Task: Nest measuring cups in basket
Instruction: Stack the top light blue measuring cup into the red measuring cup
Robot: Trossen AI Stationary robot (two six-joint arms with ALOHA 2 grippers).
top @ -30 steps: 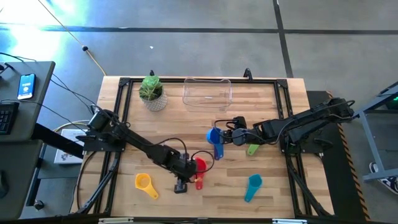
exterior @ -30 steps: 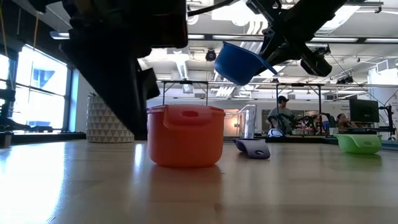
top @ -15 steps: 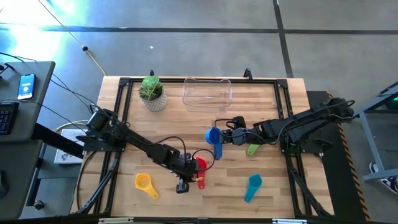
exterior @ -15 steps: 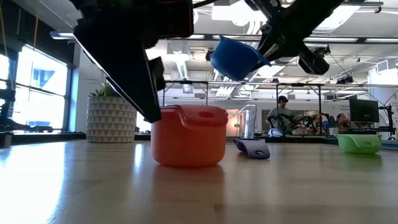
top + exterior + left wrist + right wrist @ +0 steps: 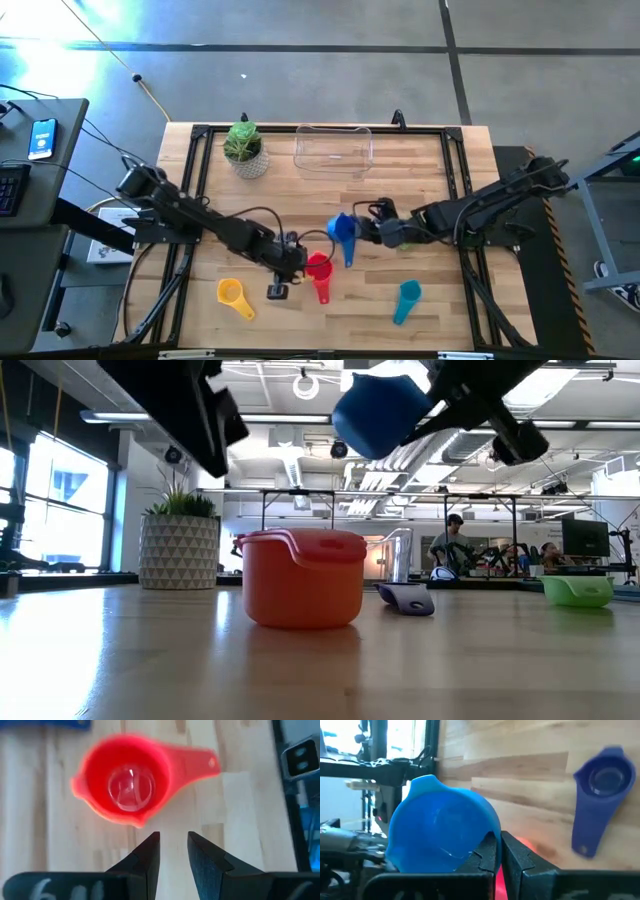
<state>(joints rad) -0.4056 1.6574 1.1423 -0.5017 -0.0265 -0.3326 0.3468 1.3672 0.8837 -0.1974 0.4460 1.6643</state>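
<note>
Red cup sits upright on table near centre front, mouth up, likely ready to take a smaller cup. Left gripper just left of it, fingers slightly apart, empty. Right gripper clamped on blue cup by its rim, lifted above the table just right-far of red. Basket at far edge, empty.

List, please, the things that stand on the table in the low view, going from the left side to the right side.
White-potted plant → red cup → purple cup → green cup. The blue cup is left out: the right gripper holds it in the air, not on the table.
</note>
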